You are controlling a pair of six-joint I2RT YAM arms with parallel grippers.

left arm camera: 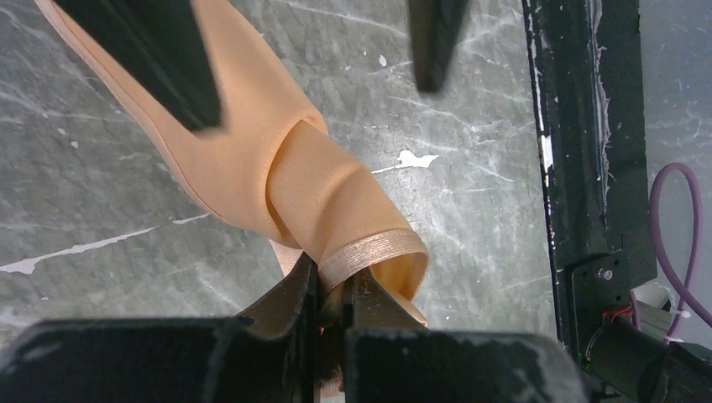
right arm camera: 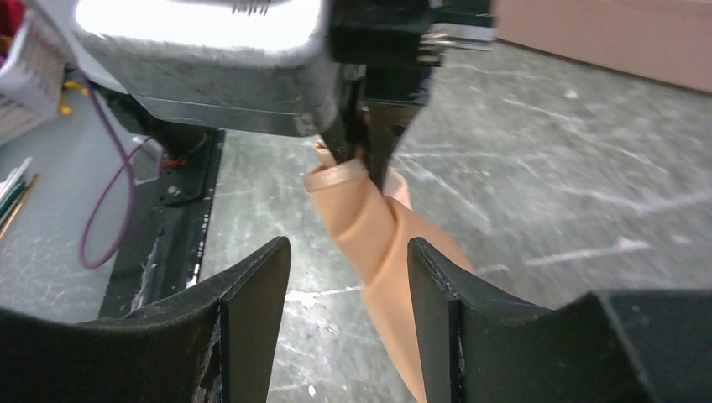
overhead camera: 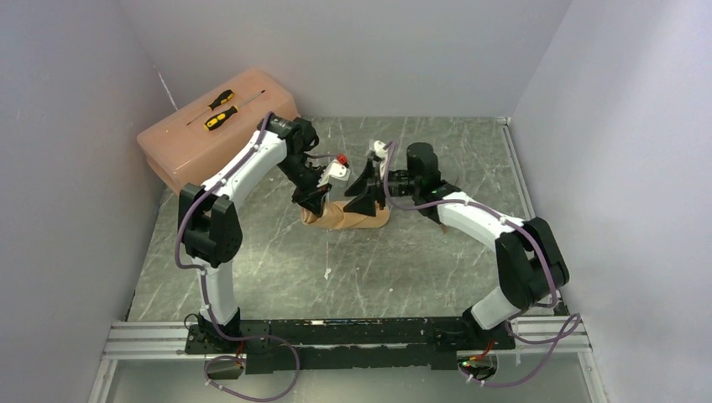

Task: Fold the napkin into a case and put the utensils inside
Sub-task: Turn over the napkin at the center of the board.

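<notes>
The left tool (left arm camera: 334, 284) is pressed together on the napkin (left arm camera: 252, 159), pinching its hemmed end edge between the two fingertips. From the pinch point the peach-tan cloth runs away from the tool as a loosely rolled, twisted strip, with one fold wrapped across it just beyond the fingertips.

The right tool (right arm camera: 348, 248) is spread wide and faces the left tool from the opposite side. The napkin passes up between its two fingers (right arm camera: 252, 311), nearer to the right-hand one. Whether either finger touches the cloth cannot be told. In the left wrist view one of these fingers overlaps the far part of the strip and the other stands over bare desk (left arm camera: 470, 168).

In the top view both tools meet at the middle of the desk, with the napkin bunched into a short roll below and between them.

A black rail (left arm camera: 579, 126) borders the near edge of the desk, and a purple cable (left arm camera: 682, 243) loops beside it. A pink toolbox (overhead camera: 193, 147) sits in the far left corner, well apart from the napkin. Two yellow-and-black screwdrivers (overhead camera: 220, 99) lie on its lid.
</notes>
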